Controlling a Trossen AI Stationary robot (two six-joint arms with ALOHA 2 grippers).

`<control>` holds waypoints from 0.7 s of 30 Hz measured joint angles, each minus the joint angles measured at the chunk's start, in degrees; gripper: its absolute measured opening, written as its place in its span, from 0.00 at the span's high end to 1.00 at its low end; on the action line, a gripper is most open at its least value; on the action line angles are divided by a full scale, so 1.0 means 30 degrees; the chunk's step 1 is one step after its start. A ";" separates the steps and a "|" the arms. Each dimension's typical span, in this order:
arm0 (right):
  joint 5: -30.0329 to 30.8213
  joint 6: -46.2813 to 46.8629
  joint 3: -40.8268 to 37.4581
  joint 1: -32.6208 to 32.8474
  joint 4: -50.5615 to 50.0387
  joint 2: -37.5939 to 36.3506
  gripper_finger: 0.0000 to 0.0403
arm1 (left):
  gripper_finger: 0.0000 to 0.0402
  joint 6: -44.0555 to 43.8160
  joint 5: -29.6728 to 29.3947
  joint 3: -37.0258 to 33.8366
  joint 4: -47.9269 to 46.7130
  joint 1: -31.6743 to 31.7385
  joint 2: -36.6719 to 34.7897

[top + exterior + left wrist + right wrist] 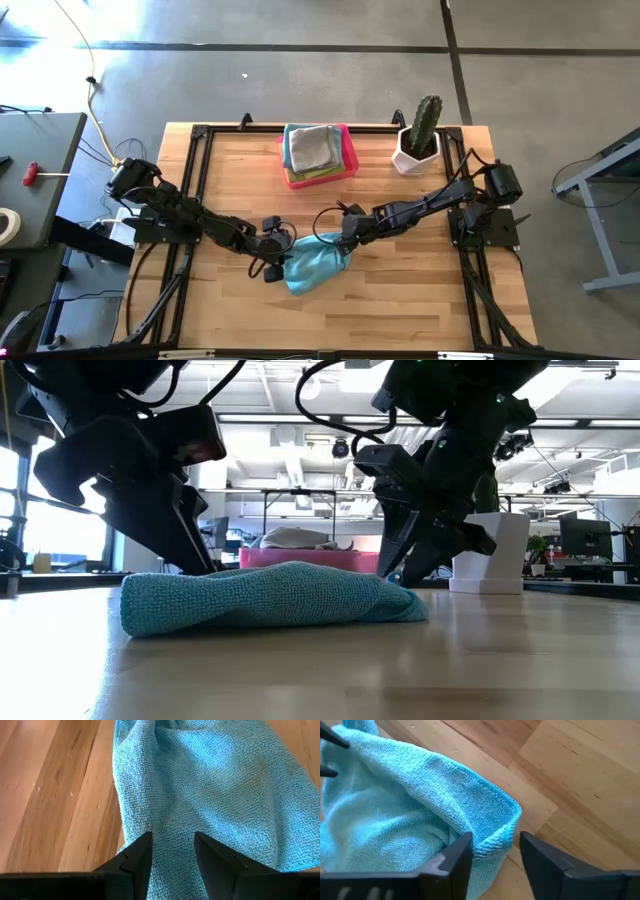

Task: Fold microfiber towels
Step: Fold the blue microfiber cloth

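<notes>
A teal-blue microfiber towel (315, 265) lies bunched on the wooden table near its middle, a low heap in the low view (270, 600). My left gripper (278, 258) slants down at the towel's left end, open, with cloth (172, 820) showing between and beyond its fingertips. My right gripper (345, 248) slants down at the towel's right end, open, its fingers on either side of a hemmed corner (497, 837). More towels (312, 148) lie stacked in the pink tray (345, 172) at the far edge. My left gripper stands over the towel's left end with its fingertips (145, 845) apart above the cloth; I cannot tell whether they touch it. My right gripper straddles the towel's folded, hemmed corner (490, 845); bare wood shows between the cloth and one finger (532, 850), and I cannot tell whether the other finger touches.
A cactus in a white pot (418, 140) stands at the far right corner, beside the tray. A black frame (200, 180) runs along the table's edges. Bare wood (400, 300) lies in front of and to the right of the towel.
</notes>
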 joint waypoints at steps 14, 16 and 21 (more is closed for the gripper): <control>-0.1823 -0.4612 0.0452 0.0172 -0.0699 -0.0573 0.98 | 0.66 0.0557 -0.0057 0.0000 0.0796 0.0000 0.0000; -0.1806 -0.6422 0.0968 0.0319 -0.1540 -0.0881 0.99 | 0.66 0.1141 -0.0060 0.0000 0.1624 0.0000 0.0000; -0.0580 -1.0814 0.3294 0.1113 -0.5672 -0.1521 1.00 | 0.66 0.3767 -0.0058 0.0000 0.5371 0.0000 0.0000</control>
